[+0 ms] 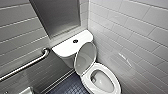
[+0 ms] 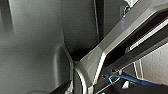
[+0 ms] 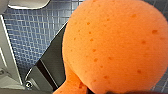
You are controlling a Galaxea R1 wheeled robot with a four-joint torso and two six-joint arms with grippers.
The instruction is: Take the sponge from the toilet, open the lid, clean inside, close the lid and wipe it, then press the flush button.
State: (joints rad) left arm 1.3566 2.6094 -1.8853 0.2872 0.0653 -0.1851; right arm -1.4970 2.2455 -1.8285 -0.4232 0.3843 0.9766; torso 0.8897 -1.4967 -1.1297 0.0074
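Sponge (image 3: 115, 47) sits clamped in the right gripper (image 3: 117, 92), pressed right up against that wrist's camera. It is a bright orange foam lump, rounded like a bulb, pocked with small darker pores and narrowing to a pinched waist at the gripper's end. Beneath the gripper, past the sponge's curved edge, lies a floor (image 3: 32, 35) of small square blue-grey mosaic tiles with pale grout. The left wrist view looks at smooth grey moulded robot panels, an angled grey bar and a thin blue cable (image 2: 125, 79); whether the left gripper is apart or together cannot be told. Farther out, in the head view, the toilet (image 1: 86, 81) stands in a corner, glossy white ceramic with an oval seat ring around the open bowl. Its lid (image 1: 86, 56), a smooth white oval, is raised and leans back against the tank. The flat rounded tank top (image 1: 63, 48) carries the flush button (image 1: 75, 41), small, round and dark, near its middle. A brushed-metal grab bar (image 1: 27, 63) runs along one wall, and glossy white rectangular tiles (image 1: 135, 30) cover the walls behind.
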